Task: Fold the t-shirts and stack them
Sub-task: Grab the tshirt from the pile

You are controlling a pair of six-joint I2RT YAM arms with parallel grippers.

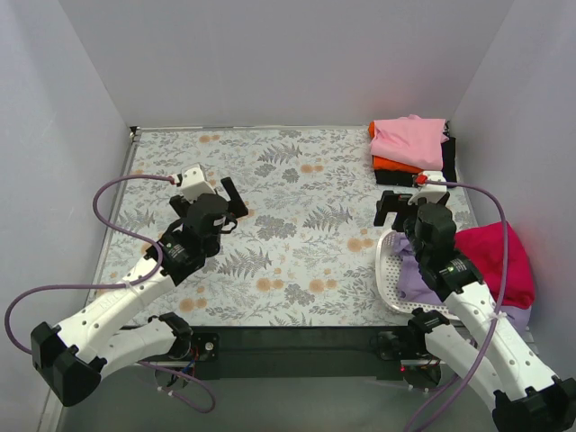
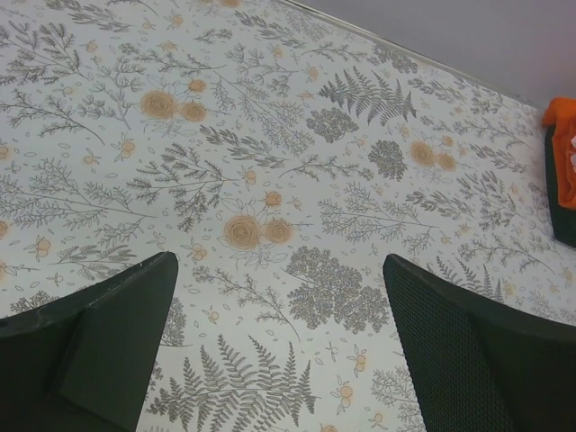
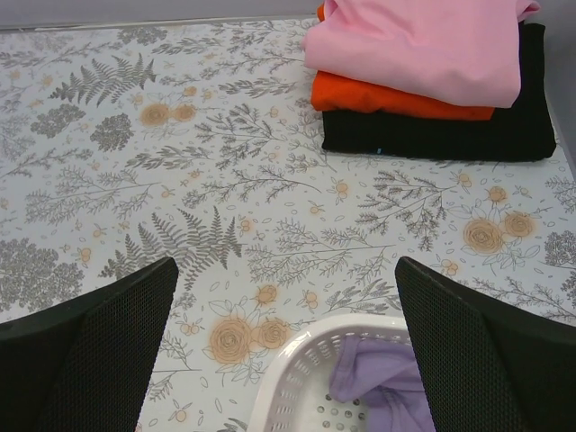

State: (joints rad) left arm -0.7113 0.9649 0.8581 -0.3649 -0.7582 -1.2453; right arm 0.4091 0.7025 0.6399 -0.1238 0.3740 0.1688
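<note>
Two tees lie unfolded, so we see the main risk at the white basket [image 3: 297, 360]: the right pincer [image 3: 285, 263], spread and empty just above its rim, may snag mesh along with the lavender tee [image 3: 382, 378] and drag the crimson tee [image 1: 490, 256] off the tabletop [image 1: 297, 234] edge. The left pincer [image 2: 279, 261], also spread, hovers empty. We count three folded tees stacked far right, pink tee [image 3: 423, 45] on orange tee [image 3: 387, 97] on black tee [image 3: 450, 135], and one basket.

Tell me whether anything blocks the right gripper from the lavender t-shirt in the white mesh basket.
Nothing visible does. The open right gripper hovers by the rim of the white mesh plastic basket, and the soft lavender t-shirt lies uncovered inside, reachable from above. The crimson-red t-shirt lies farther right, off that path.
</note>
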